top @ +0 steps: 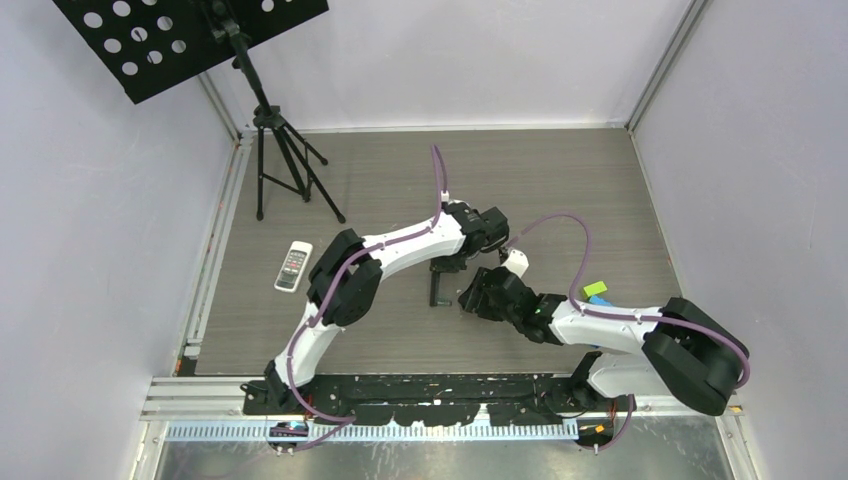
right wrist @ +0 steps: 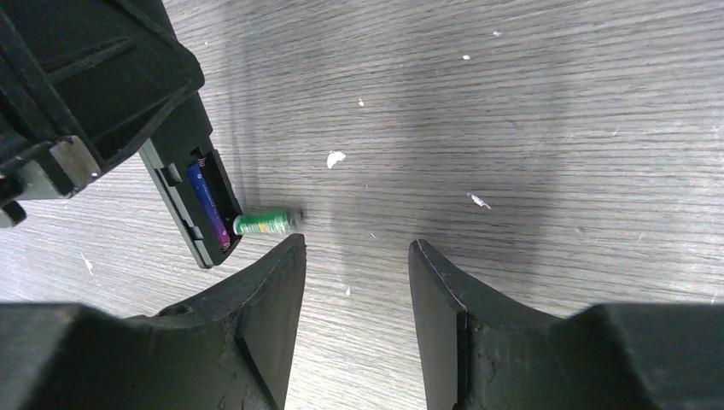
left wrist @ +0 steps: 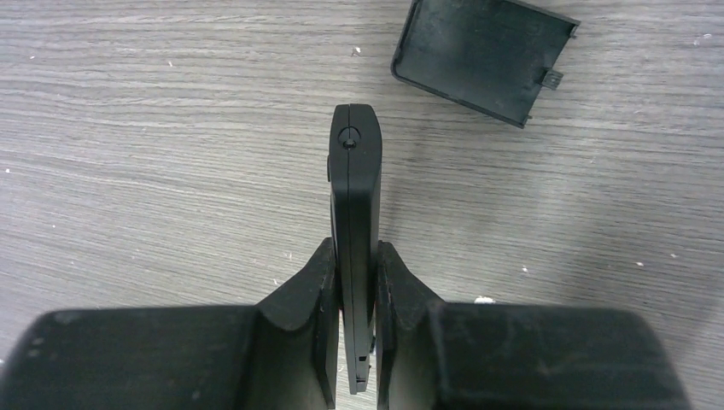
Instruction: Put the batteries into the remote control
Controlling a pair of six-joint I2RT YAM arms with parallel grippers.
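No readable text — markings on the green battery (right wrist: 265, 224) blur.

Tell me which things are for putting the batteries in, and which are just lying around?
For the job:
black remote
cover
purple battery
green battery

Just lying about:
white remote
stand
green block
blue block

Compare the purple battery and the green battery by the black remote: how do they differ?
The purple battery sits inside the open compartment of the black remote; the green battery lies outside it, at the remote's edge. The purple battery runs along the compartment; the green battery points across it, away from the remote. Both are small cylinders.
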